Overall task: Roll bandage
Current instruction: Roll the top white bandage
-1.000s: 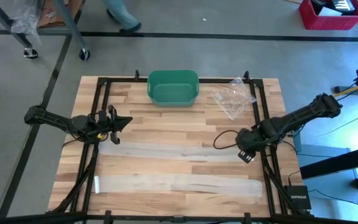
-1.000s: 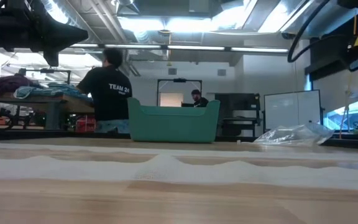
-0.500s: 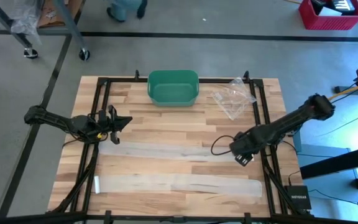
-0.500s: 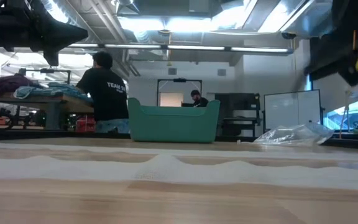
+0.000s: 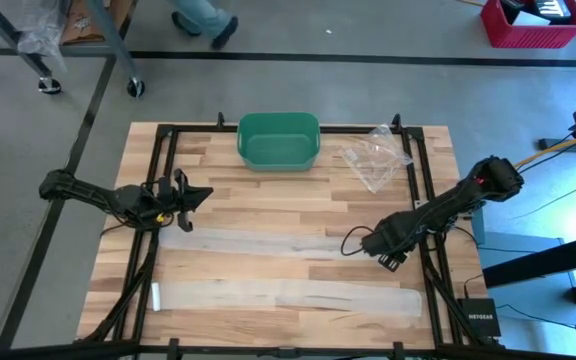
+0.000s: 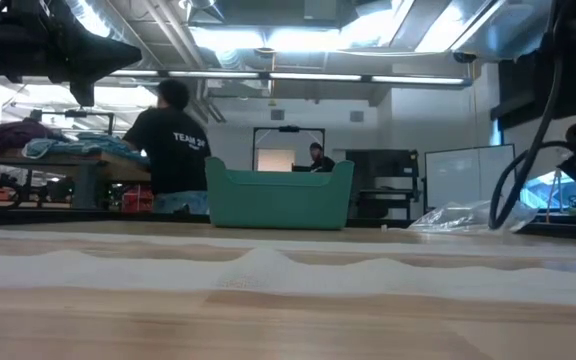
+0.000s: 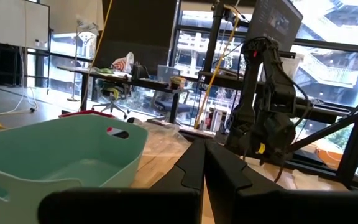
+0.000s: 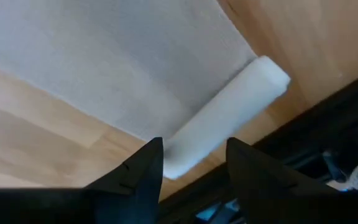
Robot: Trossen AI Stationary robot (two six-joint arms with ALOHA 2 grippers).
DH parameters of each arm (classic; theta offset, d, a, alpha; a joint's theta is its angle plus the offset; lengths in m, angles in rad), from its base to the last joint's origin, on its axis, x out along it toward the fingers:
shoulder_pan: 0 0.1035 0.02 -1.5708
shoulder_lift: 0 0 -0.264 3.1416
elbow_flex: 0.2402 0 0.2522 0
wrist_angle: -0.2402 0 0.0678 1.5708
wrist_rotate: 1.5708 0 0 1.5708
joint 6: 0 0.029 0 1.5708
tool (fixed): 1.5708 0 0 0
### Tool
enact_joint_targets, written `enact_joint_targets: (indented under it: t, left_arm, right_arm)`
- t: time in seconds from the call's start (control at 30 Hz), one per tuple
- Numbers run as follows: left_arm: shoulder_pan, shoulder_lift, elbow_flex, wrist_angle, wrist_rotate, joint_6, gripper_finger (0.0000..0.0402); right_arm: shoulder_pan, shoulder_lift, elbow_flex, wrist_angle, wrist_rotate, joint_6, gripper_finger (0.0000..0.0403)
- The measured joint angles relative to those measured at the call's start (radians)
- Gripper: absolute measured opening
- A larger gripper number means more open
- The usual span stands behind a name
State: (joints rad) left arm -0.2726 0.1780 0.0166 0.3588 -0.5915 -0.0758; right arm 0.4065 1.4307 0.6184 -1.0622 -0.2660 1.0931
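Observation:
Two white bandage strips lie flat along the table, the far strip (image 5: 268, 243) and the near strip (image 5: 288, 296). The far strip's right end is wound into a short roll (image 8: 229, 115) that rests on the wood beside the black frame rail. My right gripper (image 5: 389, 258) points steeply down over that roll. It is open, with its fingers (image 8: 135, 177) standing on either side of the roll's near end, and I see no touch. My left gripper (image 5: 198, 193) waits shut above the table's left side, holding nothing.
A green bin (image 5: 278, 140) stands at the far middle with a clear plastic bag (image 5: 376, 155) to its right. Black frame rails (image 5: 423, 275) run along the table's sides, close to the roll. A person (image 6: 173, 145) stands beyond the far edge.
My right gripper has come down toward the rolled right end of the far bandage, shifting a little toward the table's left and near edges and tipping more steeply downward. The bandages have not moved.

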Motion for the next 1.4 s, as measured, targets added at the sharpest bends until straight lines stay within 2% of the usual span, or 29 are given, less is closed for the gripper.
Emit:
enact_joint_targets:
  t: [0.3,0.43,0.7,0.8,0.93,1.07,1.27,1.4]
  left_arm:
    - [0.000,0.000,0.000,-0.001,0.000,-0.003,0.0004]
    - [0.000,0.000,0.000,-0.002,0.000,-0.003,0.0004]
    - [0.000,0.000,0.000,0.002,0.000,-0.003,0.0004]
    - [0.000,0.001,0.000,0.031,0.000,-0.003,0.0004]
    - [-0.004,0.027,0.049,0.045,0.005,-0.004,0.0004]
    - [-0.032,0.169,0.145,0.022,0.013,-0.003,0.0004]
    - [-0.058,0.572,0.406,0.020,0.013,0.084,0.0004]
    - [-0.072,0.836,0.624,-0.003,0.017,0.190,0.0004]
  right_arm:
    - [0.000,-0.002,-0.037,0.091,0.027,-0.007,0.0174]
    - [0.000,-0.001,-0.022,0.063,0.044,-0.035,0.0139]
    - [0.000,-0.002,0.122,-0.093,0.149,-0.120,0.0043]
    - [0.000,-0.002,0.200,-0.147,0.215,-0.165,0.0031]
    - [0.002,-0.002,0.326,-0.224,0.370,-0.256,0.0038]
    - [0.037,-0.003,0.442,-0.284,0.574,-0.366,0.0040]
    - [0.101,-0.003,0.554,-0.324,0.868,-0.471,0.0036]
    - [0.138,-0.003,0.594,-0.324,0.969,-0.501,0.0039]
